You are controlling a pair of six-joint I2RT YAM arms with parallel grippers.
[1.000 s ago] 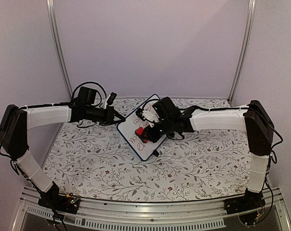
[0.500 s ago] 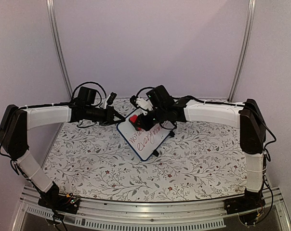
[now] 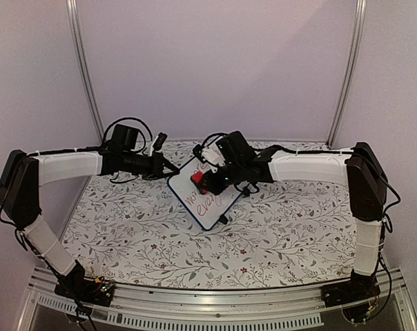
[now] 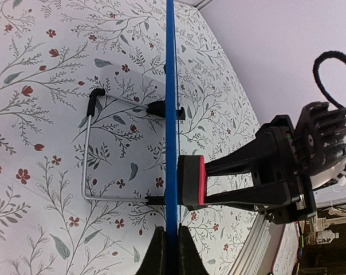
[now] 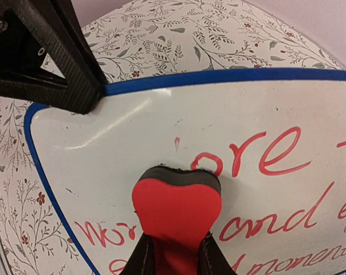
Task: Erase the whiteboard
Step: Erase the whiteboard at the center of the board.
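Top camera looks down; close wrist cameras share the whiteboard

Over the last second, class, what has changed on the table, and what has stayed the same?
The right gripper, shut on the red eraser, swept from the middle of the whiteboard toward its far left edge, then came partway back. The left gripper stayed clamped on the board's edge; the board did not shift and red writing remains.
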